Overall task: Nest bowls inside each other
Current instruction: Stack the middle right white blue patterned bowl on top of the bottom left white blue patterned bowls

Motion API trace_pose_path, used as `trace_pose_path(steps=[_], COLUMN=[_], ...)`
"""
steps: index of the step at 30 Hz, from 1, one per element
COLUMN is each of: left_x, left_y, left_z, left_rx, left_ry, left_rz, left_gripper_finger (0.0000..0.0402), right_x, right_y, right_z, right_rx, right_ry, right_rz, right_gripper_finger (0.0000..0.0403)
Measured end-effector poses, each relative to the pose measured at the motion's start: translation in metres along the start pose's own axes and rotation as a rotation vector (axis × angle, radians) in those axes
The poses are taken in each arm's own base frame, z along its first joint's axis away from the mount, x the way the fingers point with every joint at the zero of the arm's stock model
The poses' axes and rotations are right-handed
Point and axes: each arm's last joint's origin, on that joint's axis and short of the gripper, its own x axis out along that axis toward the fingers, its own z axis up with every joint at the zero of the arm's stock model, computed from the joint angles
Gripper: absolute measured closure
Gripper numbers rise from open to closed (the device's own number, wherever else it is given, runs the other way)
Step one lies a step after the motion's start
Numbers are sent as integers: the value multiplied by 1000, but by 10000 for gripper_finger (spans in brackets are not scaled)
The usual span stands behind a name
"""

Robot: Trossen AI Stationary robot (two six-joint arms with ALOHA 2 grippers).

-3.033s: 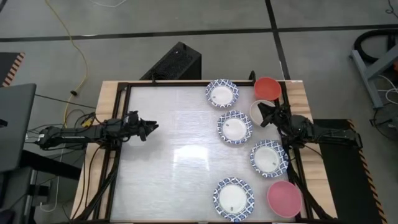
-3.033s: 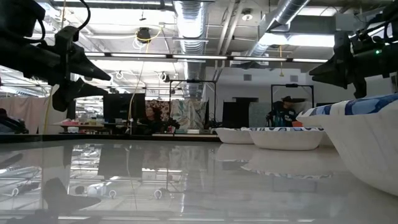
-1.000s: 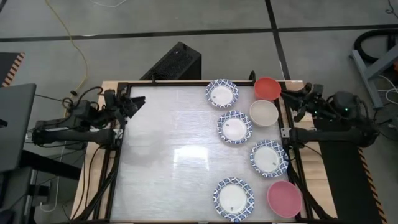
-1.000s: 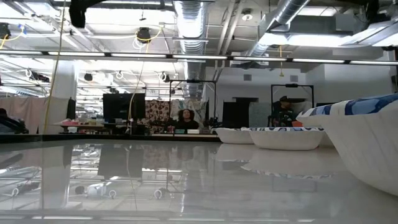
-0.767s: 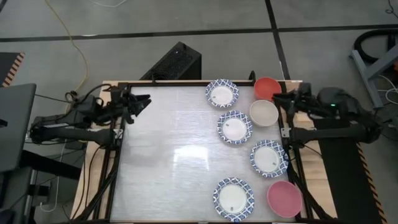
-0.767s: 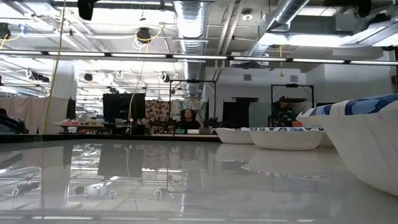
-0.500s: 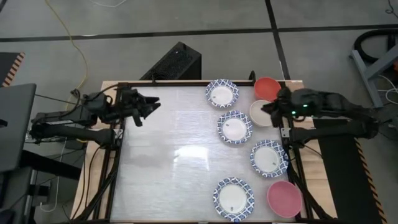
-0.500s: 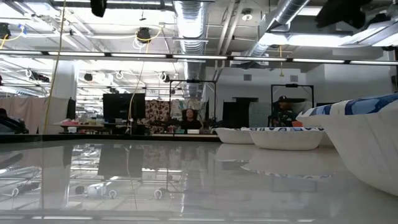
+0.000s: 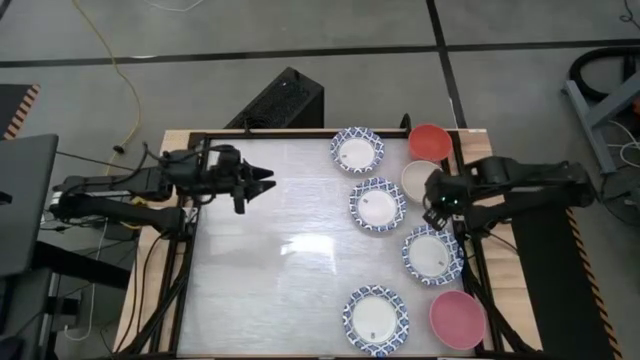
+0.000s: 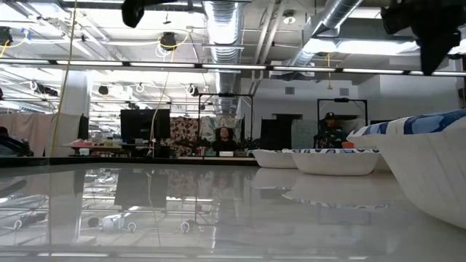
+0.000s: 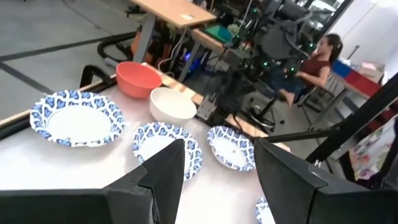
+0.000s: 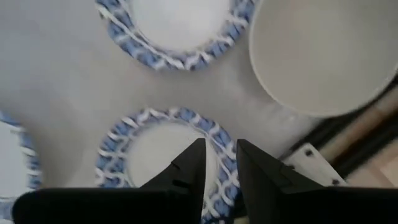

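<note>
A: The right gripper [image 9: 437, 200] hovers at the table's right edge, fingers a narrow gap apart, grasping nothing. Which bowl is nearest?

B: The cream bowl [image 9: 423, 180], just beside it toward the far edge; a blue-rimmed bowl [image 9: 432, 253] lies near on the other side. Round, so no long axis.

A: And the left gripper [image 9: 262, 184]?

B: About half open, empty, well apart from all the bowls. The right arm is nearer. Nothing is nested yet; all sit separately, mouths up.

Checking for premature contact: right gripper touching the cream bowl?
Apart. The right wrist view shows the right gripper in the air, jaws empty, the cream bowl off to one side across bare table.
</note>
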Motion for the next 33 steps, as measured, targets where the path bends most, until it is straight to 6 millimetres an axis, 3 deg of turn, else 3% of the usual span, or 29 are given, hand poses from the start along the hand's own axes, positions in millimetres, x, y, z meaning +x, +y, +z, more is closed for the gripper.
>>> trace_pose_path(steps=[6,17,23,33], left_x=[5,6,6,6], left_y=[2,2,2,5], left_z=[-5,-6,-6,-12], left_rx=[5,42,58,66], left_ry=[39,49,57,114], left_rz=[24,18,8,40], left_gripper_finger=[219,219,219,219], right_x=[11,38,41,45], right_y=[20,50,60,50], right_z=[1,7,15,31], right_rx=[-110,-372,-526,-638], right_ry=[61,193,118,127], right_rz=[-41,-118,-29,0], right_gripper_finger=[276,166,172,184])
